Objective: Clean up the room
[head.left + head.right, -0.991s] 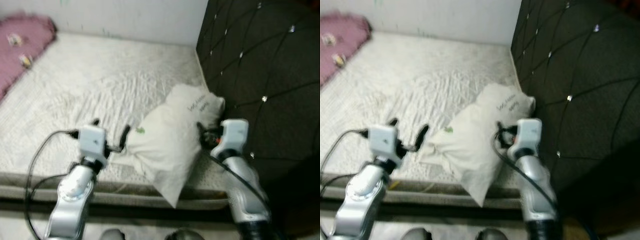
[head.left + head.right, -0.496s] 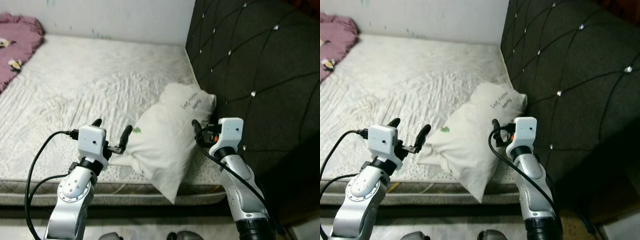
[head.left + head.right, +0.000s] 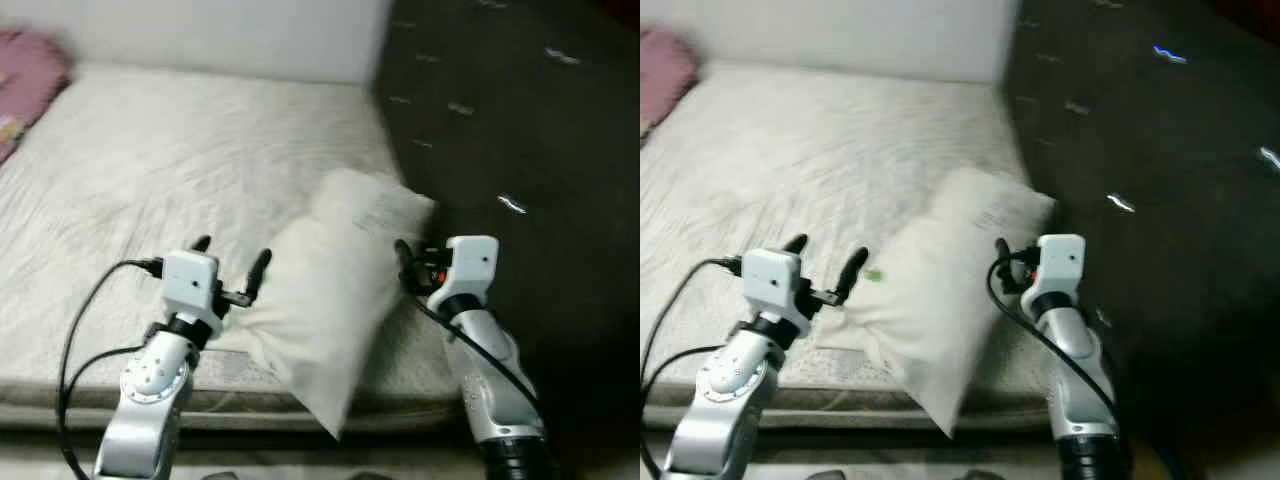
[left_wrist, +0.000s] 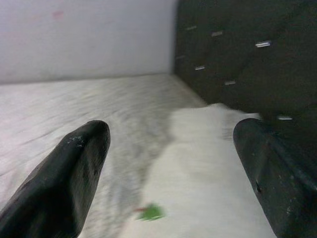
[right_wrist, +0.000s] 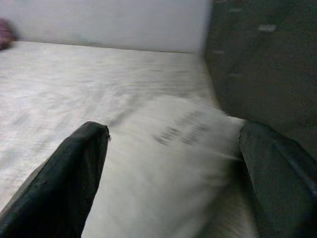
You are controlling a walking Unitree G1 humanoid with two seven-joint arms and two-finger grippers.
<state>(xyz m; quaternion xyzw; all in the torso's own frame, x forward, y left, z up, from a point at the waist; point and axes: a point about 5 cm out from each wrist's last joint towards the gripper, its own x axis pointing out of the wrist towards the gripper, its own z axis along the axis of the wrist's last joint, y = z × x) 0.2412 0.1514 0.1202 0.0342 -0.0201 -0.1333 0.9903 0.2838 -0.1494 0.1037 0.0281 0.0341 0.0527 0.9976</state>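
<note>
A white pillow [image 3: 330, 290] with dark lettering near one end lies slanted at the near right corner of the bed, its lower end hanging over the mattress edge. My left gripper [image 3: 232, 252] is open just left of it, level with a small green mark on the cover. In the left wrist view the pillow [image 4: 208, 163] lies ahead between the black fingers [image 4: 74, 168]. My right gripper [image 5: 173, 131] is open at the pillow's right side, close to the headboard. Whether either gripper touches the pillow I cannot tell.
The white mattress [image 3: 170, 150] stretches left and back to a pale wall [image 3: 200, 30]. A dark tufted headboard [image 3: 520, 120] rises along the right side. A pink blanket [image 3: 25, 85] lies at the far left corner. The mattress's front edge runs just below my arms.
The whole view has shifted and blurred, so the camera moved. Both grippers stay open on either side of the pillow, which lies where it was.
</note>
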